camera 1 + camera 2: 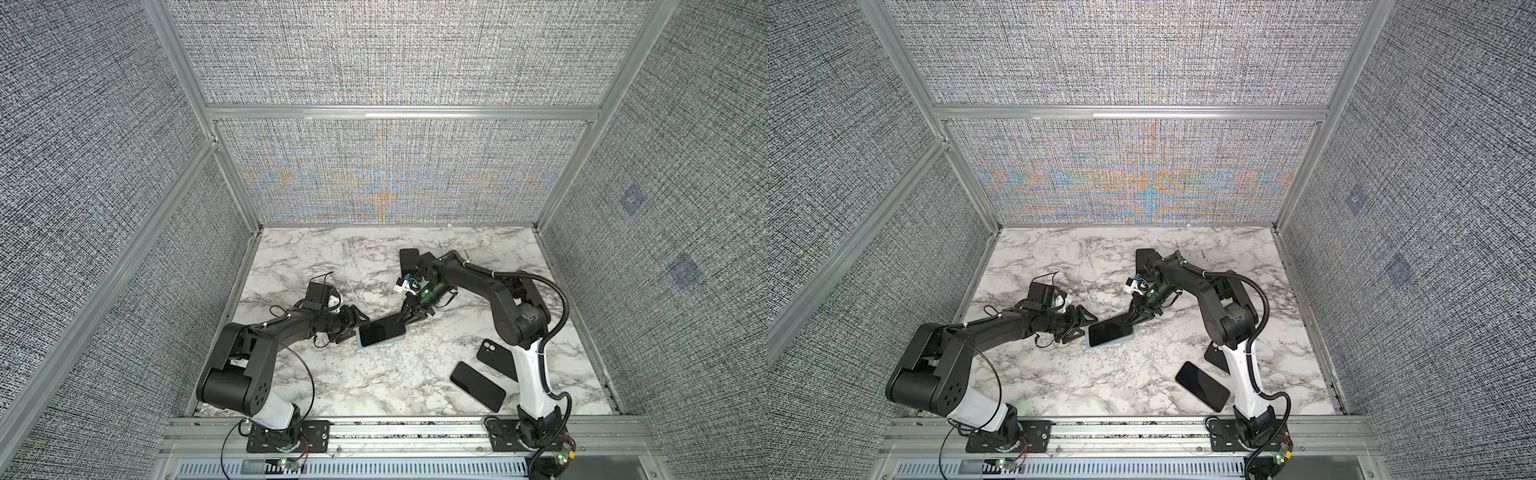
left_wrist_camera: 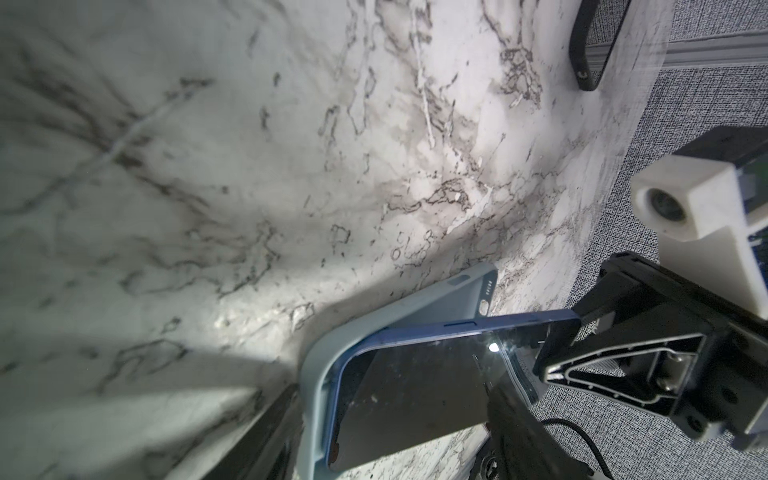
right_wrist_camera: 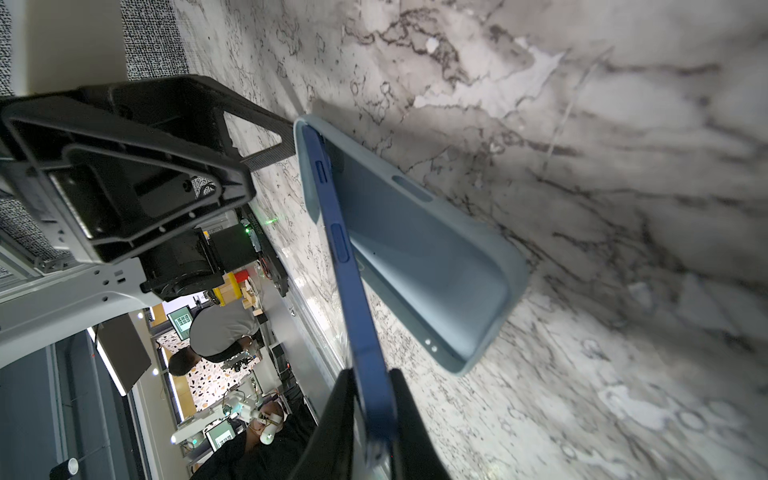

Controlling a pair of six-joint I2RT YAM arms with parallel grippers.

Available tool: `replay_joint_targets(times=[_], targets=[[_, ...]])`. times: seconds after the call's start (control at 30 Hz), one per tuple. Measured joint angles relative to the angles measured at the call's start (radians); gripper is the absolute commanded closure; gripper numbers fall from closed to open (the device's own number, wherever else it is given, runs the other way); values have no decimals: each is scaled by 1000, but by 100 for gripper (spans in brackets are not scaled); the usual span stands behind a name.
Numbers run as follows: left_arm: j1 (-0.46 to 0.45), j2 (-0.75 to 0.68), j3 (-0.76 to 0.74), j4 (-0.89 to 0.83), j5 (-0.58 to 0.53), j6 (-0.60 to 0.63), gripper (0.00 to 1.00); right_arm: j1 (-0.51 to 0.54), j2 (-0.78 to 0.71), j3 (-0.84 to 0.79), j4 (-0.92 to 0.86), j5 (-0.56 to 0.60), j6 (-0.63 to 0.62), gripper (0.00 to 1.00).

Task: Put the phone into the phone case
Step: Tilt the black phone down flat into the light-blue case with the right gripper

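On the marble counter (image 1: 332, 386), your right gripper (image 3: 372, 419) clamps the phone (image 1: 381, 331); left gripper (image 1: 353, 326) is spread beside the case (image 3: 436, 266). Lower flat, press corners.

No readable text, label, brand, number or sign appears in any view. The dark screen of the blue phone (image 2: 419, 390), the pale blue phone case (image 3: 424, 266) and the marble-patterned table (image 1: 332, 374) carry no lettering that can be made out. Monitors in the room behind the rig, seen by the right wrist camera, show only bright blocks too small to read.
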Motion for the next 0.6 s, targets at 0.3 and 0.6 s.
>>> replay_joint_targets(times=[0.3,0.6], targets=[[0,-11,-41,32,5,-4,29,8,8,-62,89,-17,84,81],[1,-18,-62,69,10,-13,29,16,7,-74,131,56,126,72]])
